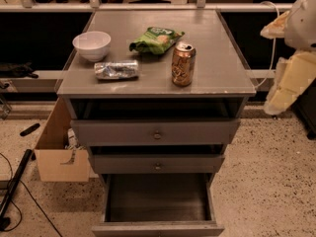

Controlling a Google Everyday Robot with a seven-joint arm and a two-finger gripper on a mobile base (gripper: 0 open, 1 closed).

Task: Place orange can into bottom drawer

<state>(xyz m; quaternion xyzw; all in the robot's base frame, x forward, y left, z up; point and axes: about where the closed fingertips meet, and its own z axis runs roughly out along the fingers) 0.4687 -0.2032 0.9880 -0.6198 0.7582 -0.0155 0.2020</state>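
The orange can [183,64] stands upright on the grey cabinet top [217,73], right of centre near the front edge. The bottom drawer [158,197] is pulled open below, its dark interior bare. My gripper [290,82], a pale cream part hanging from the white arm, is at the right edge of the view. It is well to the right of the can, well above cabinet-top height, and touches nothing.
On the cabinet top are a white bowl [92,44], a crushed silver can [117,69] and a green snack bag [155,38]. The two upper knobbed drawers [157,133] stand slightly open. A cardboard box [61,154] sits on the floor at the cabinet's left.
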